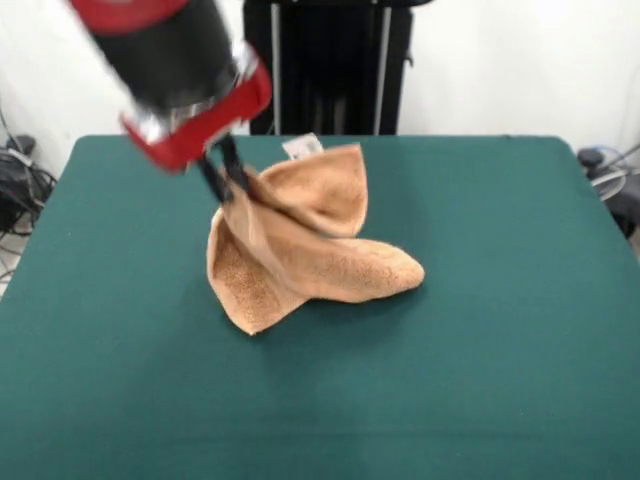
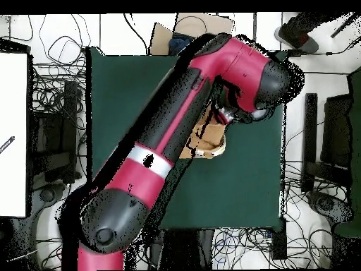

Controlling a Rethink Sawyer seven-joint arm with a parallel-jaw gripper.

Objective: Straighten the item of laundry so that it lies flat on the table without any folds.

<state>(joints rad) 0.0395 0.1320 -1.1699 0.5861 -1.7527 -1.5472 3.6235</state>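
Front view: gripper [image 1: 232,186] pinching the hand towel [image 1: 300,250] at its upper left, cloth lifted into a crumpled peak near the middle of the green table [image 1: 480,380]. White tag [image 1: 302,147] up at the top. Lower fold runs long toward picture right. Overhead, the arm [image 2: 176,134] hides most of the towel.

The orange-tan terry towel [image 1: 300,255] stands bunched and folded near the middle of the dark green counter [image 1: 480,350], its upper part lifted into a peak with a small white tag [image 1: 302,146] at the far top edge, while its lower folds rest spread on the felt.
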